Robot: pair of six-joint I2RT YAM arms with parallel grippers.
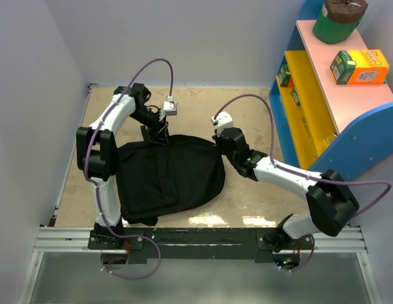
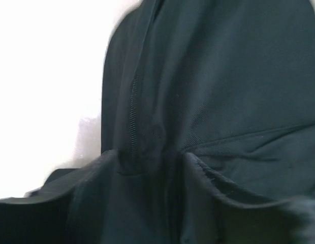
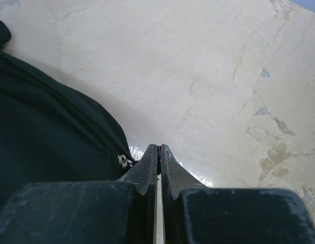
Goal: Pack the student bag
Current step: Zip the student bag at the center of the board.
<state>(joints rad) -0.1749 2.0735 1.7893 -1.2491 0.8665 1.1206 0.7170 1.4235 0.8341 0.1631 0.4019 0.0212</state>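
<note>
The student bag (image 1: 168, 177) lies flat on the table (image 1: 247, 114), left of centre, with no loose item showing beside it. Loading is probably over, and closing or tidying is likely what is left; its contents are hidden. The left gripper (image 1: 160, 132) sits at the bag's 12 o'clock edge, facing black fabric and a zip line (image 2: 133, 117); its jaws stand a little over half open. The right gripper (image 3: 158, 148), at 2 o'clock, has its jaws pressed together on nothing discernible.
</note>
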